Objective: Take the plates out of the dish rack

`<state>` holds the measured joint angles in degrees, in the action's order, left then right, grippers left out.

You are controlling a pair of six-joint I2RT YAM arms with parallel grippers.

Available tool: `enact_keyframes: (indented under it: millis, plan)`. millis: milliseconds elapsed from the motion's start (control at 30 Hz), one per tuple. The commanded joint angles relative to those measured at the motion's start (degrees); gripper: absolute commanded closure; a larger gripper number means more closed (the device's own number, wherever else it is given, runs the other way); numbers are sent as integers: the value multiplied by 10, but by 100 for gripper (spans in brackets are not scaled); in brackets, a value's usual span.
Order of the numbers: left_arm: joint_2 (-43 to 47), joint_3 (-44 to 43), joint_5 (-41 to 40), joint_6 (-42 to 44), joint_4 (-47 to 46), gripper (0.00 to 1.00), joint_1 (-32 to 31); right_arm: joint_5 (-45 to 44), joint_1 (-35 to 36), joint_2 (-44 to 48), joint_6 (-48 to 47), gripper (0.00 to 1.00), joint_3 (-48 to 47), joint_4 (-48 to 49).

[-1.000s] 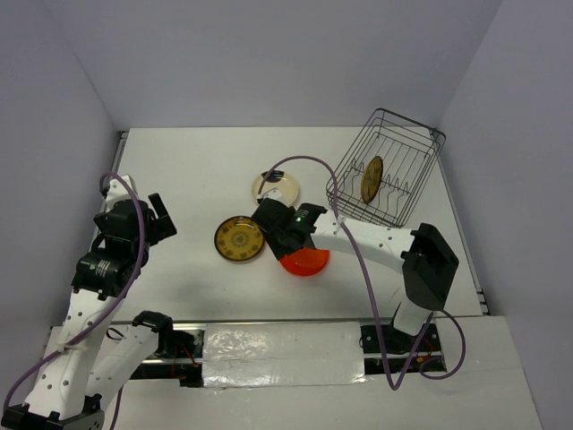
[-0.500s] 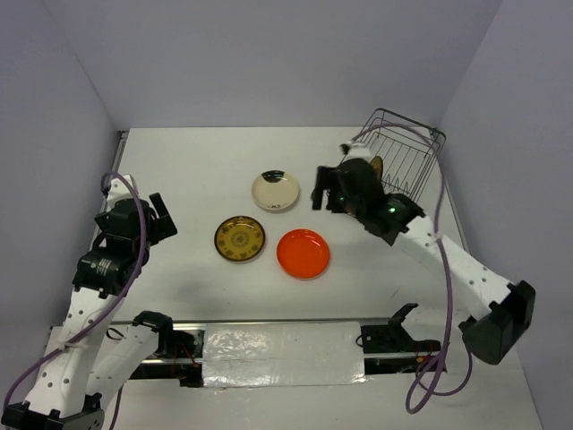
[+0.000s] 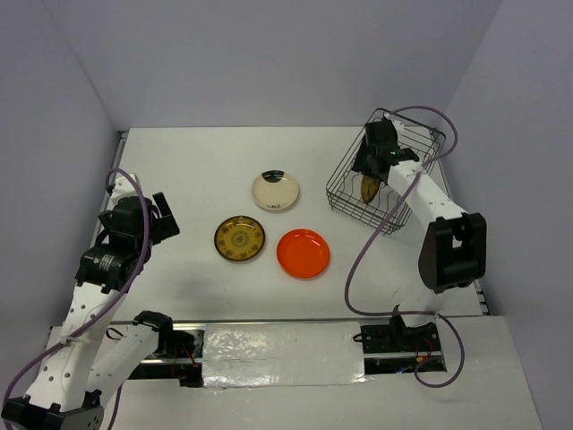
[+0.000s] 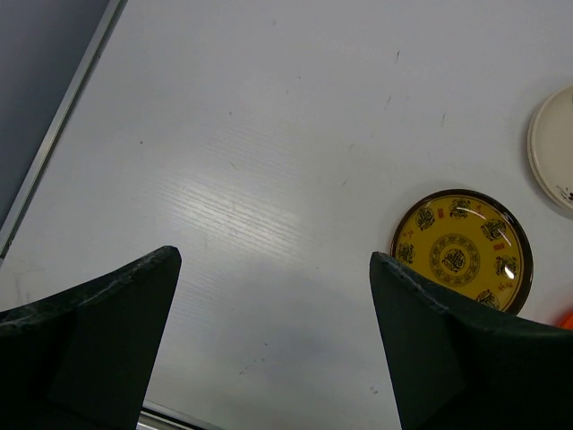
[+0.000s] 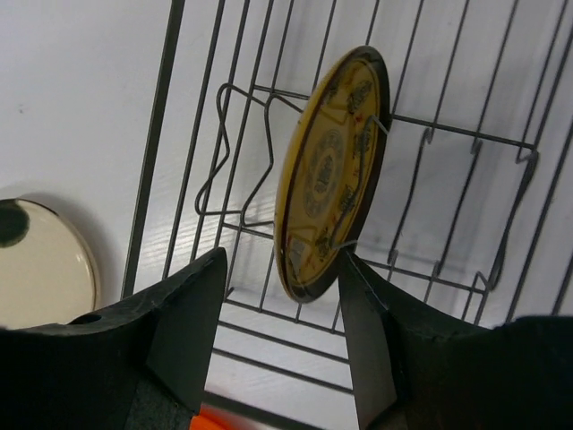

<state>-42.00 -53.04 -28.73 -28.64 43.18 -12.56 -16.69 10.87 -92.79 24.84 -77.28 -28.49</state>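
Observation:
The dark wire dish rack (image 3: 414,152) stands at the back right. One dark brown plate with yellow pattern (image 5: 329,170) stands on edge between its prongs. My right gripper (image 5: 282,296) is open over the rack, its fingers either side of that plate's lower rim, apart from it. On the table lie a cream plate (image 3: 275,191), a brown and yellow plate (image 3: 239,239) and an orange-red plate (image 3: 303,253). My left gripper (image 4: 273,340) is open and empty above bare table at the left; the brown and yellow plate (image 4: 461,251) shows at its right.
The rack (image 5: 233,143) fills the right wrist view, with the cream plate (image 5: 40,264) at lower left. A purple cable (image 3: 376,233) loops from the right arm over the table. Grey walls close the back and sides.
My right arm has swung from the orange-red plate at the table's middle, left there flat, back and right to the rack, now over the standing plate. The left arm has barely moved.

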Motion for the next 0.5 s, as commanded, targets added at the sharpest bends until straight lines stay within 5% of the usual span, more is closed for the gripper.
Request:
enact_keyframes:
  millis: [0,67,167,300,467]
  plan:
    - [2,0,2,5,-20,0,-2,11,-11,-33,-15,41,-59,5]
    - [2,0,2,5,-20,1,-2,8,-16,-66,-10,43,-69,4]
    - [3,1,2,6,-21,1,-3,10,-22,-99,-8,73,-82,6]
    - [2,0,4,7,-21,1,-3,30,-18,-89,-12,91,-82,13]
    - [-2,-1,6,9,-22,1,-3,41,0,-11,-20,100,-88,16]
